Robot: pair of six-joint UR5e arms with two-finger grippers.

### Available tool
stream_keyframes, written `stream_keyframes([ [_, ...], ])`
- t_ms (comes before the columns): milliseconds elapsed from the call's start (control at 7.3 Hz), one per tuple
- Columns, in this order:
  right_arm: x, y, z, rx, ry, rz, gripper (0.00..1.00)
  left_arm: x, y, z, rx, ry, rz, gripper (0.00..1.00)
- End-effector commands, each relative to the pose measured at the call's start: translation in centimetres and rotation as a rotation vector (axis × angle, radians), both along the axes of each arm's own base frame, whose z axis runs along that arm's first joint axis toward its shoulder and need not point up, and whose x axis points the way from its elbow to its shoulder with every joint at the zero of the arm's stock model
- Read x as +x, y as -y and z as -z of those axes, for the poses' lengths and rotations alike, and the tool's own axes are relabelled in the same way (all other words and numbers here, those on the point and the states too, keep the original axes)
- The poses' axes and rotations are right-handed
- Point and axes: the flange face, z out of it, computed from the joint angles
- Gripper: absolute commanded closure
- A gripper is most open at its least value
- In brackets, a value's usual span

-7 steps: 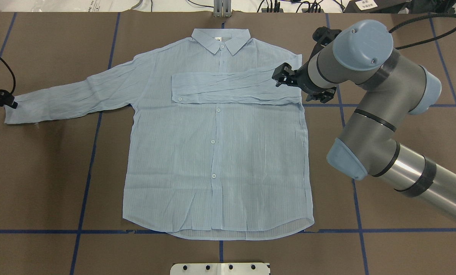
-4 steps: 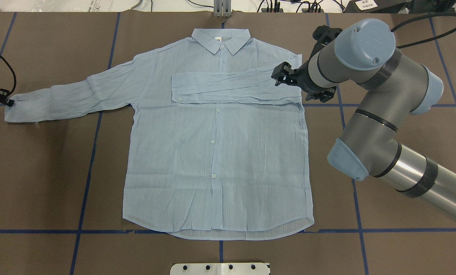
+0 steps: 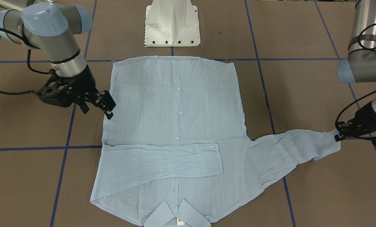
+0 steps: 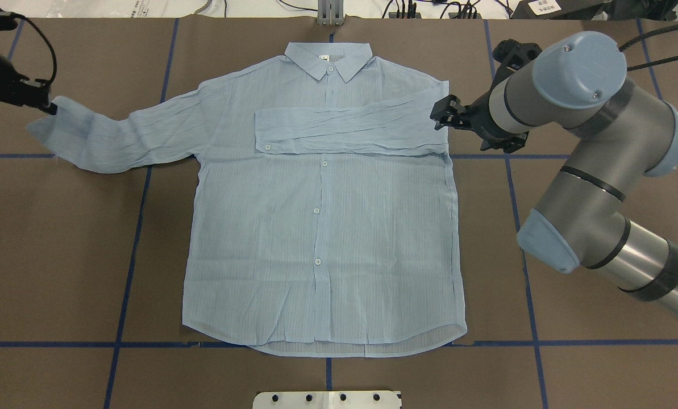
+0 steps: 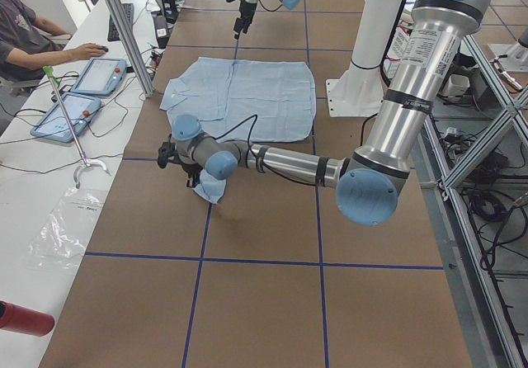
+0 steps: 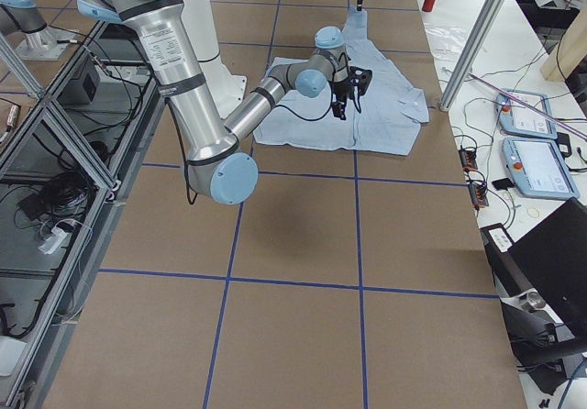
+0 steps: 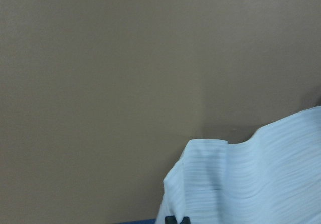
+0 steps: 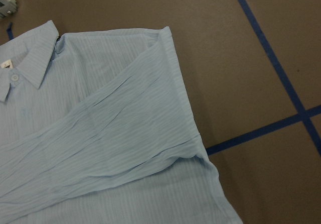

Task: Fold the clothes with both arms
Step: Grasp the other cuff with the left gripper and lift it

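The shirt [image 4: 321, 227] is laid flat, buttons up, on the table [image 4: 60, 255]. 1 sleeve [image 4: 344, 132] is folded across the chest. The other sleeve [image 4: 128, 136] is stretched out sideways, its cuff [image 4: 52, 124] raised off the table and clamped in the left gripper [image 4: 48, 106]. The right gripper [image 4: 442, 113] is held at the shirt's shoulder edge, fingers apart, nothing gripped.

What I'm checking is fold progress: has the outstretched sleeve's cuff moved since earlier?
Yes. The cuff went from across the blue tape line to above it.
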Motion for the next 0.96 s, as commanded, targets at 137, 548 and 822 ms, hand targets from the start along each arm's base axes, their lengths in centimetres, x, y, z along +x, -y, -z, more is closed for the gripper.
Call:
stream_keyframes([
  [137,5.4,0.4,-5.8,0.055,-0.103,0.055,0.0,17.5,-4.1,21.6,-0.197,-0.163,0.018,1.0],
  [548,8.0,0.6,-8.7,0.074,-0.16,0.073,0.0,32.0,-3.8,33.5,-0.283,-0.283,0.104,1.0],
  [822,9.0,0.4,-9.9,0.07,-0.18,0.078,0.0,37.7,-4.7,36.0,-0.27,-0.309,0.135,1.0],
])
